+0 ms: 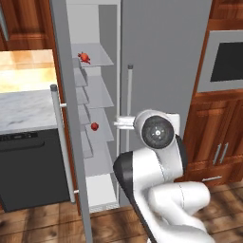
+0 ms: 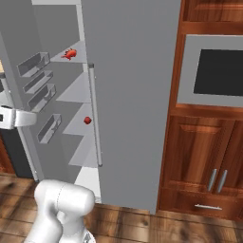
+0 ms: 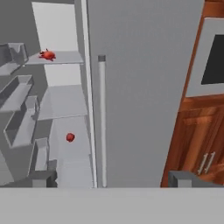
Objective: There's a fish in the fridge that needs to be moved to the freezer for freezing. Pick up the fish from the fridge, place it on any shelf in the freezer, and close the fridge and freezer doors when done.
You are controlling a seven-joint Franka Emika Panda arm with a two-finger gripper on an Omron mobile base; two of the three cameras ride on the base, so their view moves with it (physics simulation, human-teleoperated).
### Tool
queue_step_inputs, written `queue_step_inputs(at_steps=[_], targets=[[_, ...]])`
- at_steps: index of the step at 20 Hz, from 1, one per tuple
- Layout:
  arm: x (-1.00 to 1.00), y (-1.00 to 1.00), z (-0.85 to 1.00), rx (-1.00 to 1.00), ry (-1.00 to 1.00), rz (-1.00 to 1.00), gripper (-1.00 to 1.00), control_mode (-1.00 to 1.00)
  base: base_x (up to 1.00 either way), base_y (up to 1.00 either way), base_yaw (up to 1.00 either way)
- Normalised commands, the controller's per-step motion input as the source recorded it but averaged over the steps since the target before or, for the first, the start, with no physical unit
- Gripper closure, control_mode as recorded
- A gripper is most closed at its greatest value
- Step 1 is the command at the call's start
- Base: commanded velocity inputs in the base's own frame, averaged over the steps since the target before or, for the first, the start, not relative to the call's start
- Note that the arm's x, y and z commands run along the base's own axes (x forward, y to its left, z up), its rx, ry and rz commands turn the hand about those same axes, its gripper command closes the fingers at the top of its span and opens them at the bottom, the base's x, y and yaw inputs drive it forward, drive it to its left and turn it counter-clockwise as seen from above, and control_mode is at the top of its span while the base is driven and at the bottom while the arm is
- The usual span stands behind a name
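Here a white robot arm stands on a wooden kitchen floor, facing a grey side-by-side refrigerator. The narrow freezer has its door swung wide open to the left. Inside is a stack of pale grey shelves. The fish, a tiny bright red lump with spiky fins, lies on an upper freezer shelf, near that shelf's front left corner. A smooth red ball rests on a lower shelf, well apart from the fish.

The wider fridge door beside the freezer is shut flat, its long silver bar handle running down its left edge. To the right are wooden cabinets and a built-in oven. To the left, in the left base view, sits a marble counter over a dark dishwasher.

The gripper is empty, with its two dark fingertips spread wide at the bottom of the hand view. It is held back from the refrigerator, pointing at the seam between the open freezer and the shut fridge door.

Judging from this, the fish is already in the freezer and the fridge is already closed. What seems left is to push the freezer door shut. That door stands far out to the left, so the arm would likely need to reach around its outer face.
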Motion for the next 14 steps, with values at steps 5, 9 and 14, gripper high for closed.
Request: queue_step_inputs(at_steps=[5,9,14], targets=[[0.02,1.0,-0.29,0.0,0.0,0.01,-1.0,-1.0,0.0,0.0,0.0],[0.26,0.96,-0.53,0.0,-0.11,0.0,-1.0,-1.0,0.0,0.0,0.0],[0.23,0.95,-0.53,0.0,-0.19,0.0,-1.0,-1.0,0.0,0.0,0.0]])
